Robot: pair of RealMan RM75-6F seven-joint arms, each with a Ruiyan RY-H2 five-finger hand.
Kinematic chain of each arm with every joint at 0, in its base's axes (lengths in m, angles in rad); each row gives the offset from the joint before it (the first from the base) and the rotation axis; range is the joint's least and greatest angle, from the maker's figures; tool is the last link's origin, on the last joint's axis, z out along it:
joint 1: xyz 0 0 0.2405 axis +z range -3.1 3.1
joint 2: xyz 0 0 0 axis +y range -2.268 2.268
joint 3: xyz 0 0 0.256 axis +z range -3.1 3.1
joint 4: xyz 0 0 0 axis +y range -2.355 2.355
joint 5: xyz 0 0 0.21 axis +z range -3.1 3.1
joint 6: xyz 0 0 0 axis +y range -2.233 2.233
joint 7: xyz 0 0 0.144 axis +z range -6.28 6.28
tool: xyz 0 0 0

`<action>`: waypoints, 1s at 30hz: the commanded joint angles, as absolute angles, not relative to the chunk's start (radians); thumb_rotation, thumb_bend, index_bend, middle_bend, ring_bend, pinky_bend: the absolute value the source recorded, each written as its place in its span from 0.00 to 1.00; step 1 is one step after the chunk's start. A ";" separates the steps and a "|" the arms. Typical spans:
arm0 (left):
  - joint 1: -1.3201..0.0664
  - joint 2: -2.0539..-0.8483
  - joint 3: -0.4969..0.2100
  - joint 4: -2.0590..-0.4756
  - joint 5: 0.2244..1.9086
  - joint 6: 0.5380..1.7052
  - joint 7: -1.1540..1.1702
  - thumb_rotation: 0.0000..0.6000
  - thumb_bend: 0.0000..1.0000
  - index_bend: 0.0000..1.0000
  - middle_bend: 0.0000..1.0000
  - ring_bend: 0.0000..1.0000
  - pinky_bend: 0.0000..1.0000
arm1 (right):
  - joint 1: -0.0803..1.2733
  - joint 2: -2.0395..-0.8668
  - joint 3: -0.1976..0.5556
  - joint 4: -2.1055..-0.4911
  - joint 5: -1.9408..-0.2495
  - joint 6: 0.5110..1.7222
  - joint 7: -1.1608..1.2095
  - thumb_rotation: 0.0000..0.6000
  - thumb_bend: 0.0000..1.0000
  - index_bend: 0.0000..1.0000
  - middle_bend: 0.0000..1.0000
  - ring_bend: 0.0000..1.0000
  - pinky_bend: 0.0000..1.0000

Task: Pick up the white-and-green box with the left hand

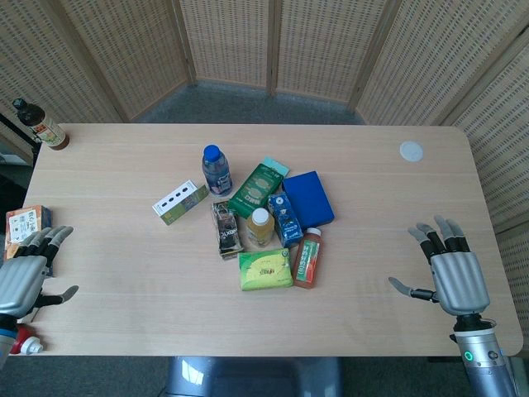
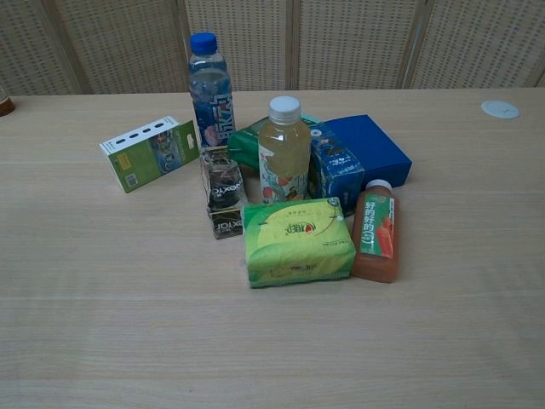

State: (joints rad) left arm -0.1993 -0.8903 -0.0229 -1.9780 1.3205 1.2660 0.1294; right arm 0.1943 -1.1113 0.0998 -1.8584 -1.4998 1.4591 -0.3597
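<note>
Reach comes first: our left hand (image 1: 23, 279) waits spread and empty at the table's edge, well apart from the white-and-green box (image 1: 180, 202) beside the water bottle (image 1: 216, 169); we should approach its free side.

A pale wooden table (image 1: 124, 281) carries a cluster of goods near its middle. The white-and-green box (image 1: 180, 202) lies at the cluster's left edge, just beside a blue-capped water bottle (image 1: 216, 169). Around them sit a green packet (image 1: 257, 189), a blue box (image 1: 308, 198), a blue carton (image 1: 285, 219), a yellow drink bottle (image 1: 259, 227), a dark pouch (image 1: 226, 230), a green tissue pack (image 1: 265, 269) and an orange juice bottle (image 1: 308, 258). A white disc (image 1: 411, 151) lies far right, a brown bottle (image 1: 40, 124) at the far-left corner.
</note>
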 commanded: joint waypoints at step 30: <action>-0.578 -1.349 -0.209 -1.549 0.948 0.933 0.223 1.00 0.24 0.00 0.04 0.02 0.00 | 0.101 -1.031 0.074 -1.877 -1.487 1.534 -0.300 0.45 0.17 0.20 0.22 0.04 0.00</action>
State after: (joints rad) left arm -0.5515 -1.3117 -0.1980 -1.5808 0.9593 0.9502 0.2276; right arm 0.1030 -1.0328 0.0751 -1.8776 -1.4881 1.5326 -0.3020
